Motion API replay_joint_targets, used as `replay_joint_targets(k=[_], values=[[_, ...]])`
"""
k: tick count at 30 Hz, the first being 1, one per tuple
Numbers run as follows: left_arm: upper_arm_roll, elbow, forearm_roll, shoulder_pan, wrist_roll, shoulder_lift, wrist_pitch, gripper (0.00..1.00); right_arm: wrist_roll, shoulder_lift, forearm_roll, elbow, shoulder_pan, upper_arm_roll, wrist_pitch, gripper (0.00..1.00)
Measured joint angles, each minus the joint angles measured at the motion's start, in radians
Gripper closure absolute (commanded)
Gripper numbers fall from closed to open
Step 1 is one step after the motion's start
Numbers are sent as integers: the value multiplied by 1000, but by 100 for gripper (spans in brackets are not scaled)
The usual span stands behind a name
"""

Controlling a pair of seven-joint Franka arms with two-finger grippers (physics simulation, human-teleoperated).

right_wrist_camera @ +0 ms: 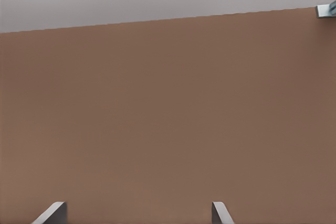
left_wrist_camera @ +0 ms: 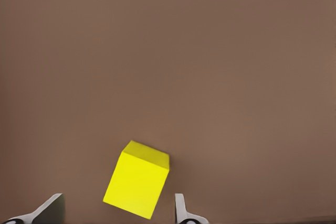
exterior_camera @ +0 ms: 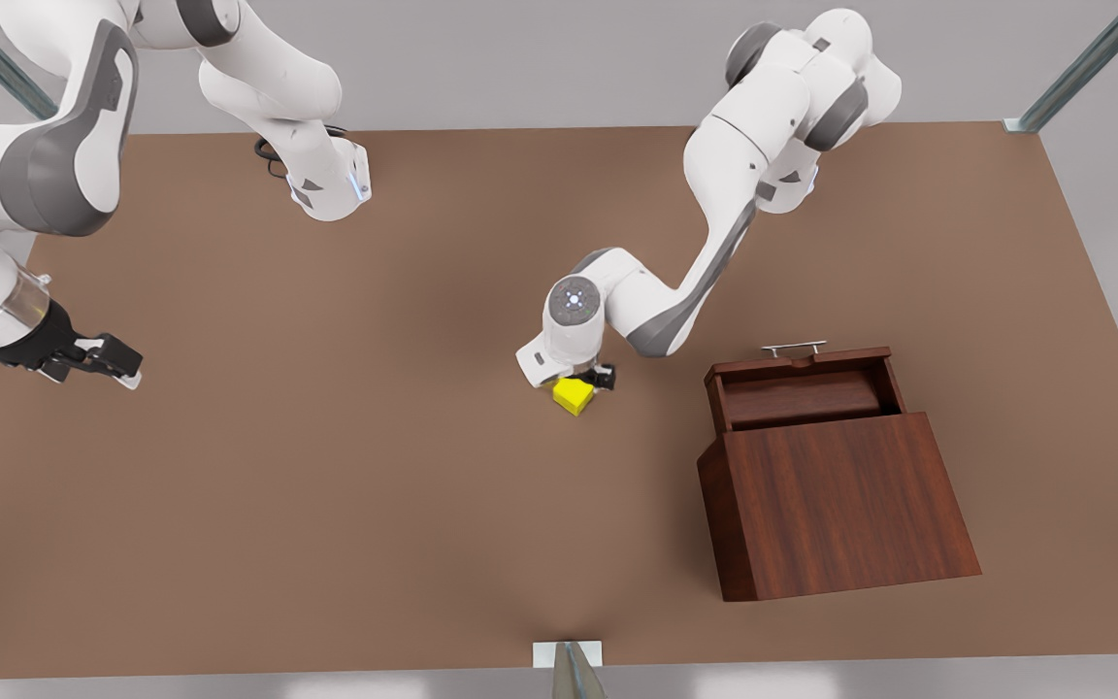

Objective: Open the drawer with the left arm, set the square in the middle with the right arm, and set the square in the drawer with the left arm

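Step three is in hand: left pincer stands open above the square mid-desk and must line up, lower and close, then carry it to the open drawer. Right pincer waits open near the desk's edge.

square small plain yellow cube, on table mid-area, rotated off-square to table edges, drawer dark red-brown wood tray, pulled open, silver bar handle, at 3 o'clock from square, well apart
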Motion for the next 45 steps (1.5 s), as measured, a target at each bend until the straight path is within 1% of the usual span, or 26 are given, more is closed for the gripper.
replay_joint_targets(k=[4,10,19,34,36,37,38,42,45], values=[[0,-4,57,-25,107,33,55,0,-5,1,-4,-3,2,2,24,0],[0,-30,136,-28,233,46,89,0,-10,0,-5,-5,-7,-1,38,0],[2,-159,142,-27,321,37,188,0,-15,11,-8,-7,4,2,52,0],[10,-168,142,-28,349,86,252,0,-19,26,-5,-7,6,6,67,0],[11,-168,142,-27,350,95,257,23,-19,28,-5,-7,6,6,70,0],[11,-168,142,-27,350,96,259,24,-20,29,-5,-6,6,7,72,0],[11,-168,142,-27,350,97,261,30,-20,29,-5,-6,6,6,73,0],[11,-168,142,-27,351,93,263,33,-21,29,-6,-7,6,7,76,0],[11,-168,143,-27,351,86,261,33,-21,30,-6,-6,6,7,77,0]])
